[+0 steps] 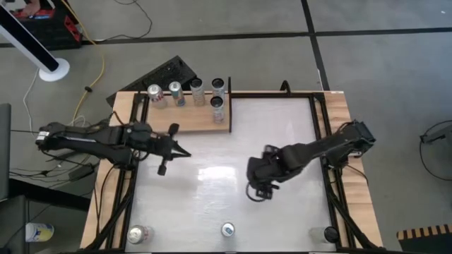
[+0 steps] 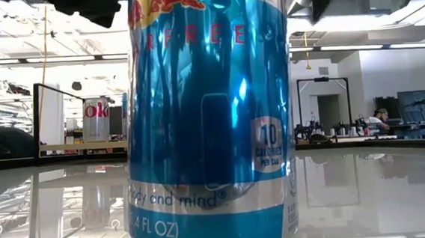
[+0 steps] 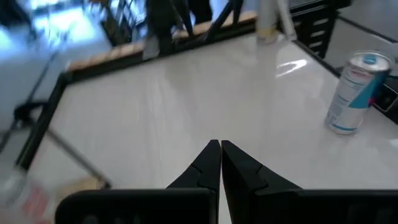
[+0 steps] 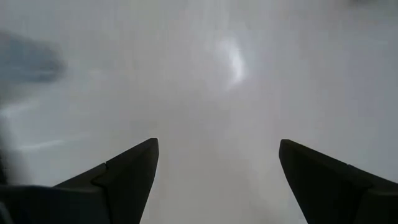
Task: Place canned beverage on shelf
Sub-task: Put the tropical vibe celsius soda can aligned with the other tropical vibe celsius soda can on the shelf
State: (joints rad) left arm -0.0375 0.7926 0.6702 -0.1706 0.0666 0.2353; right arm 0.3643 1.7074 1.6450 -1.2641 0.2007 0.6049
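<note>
5 cans (image 1: 189, 94) on shelf (image 1: 187, 118)

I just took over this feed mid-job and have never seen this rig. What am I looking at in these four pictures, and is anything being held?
Two dark robot arms work over a white table. The overhead picture shows everything: the wooden shelf at the far edge carries five cans. Three cans wait along the near edge; the middle one, the blue can, fills the table-level camera. The other two pictures come from wrist cameras. The left gripper is shut and empty, over the table near the shelf. The right gripper is open, above bare tabletop. Nothing is held.
</note>
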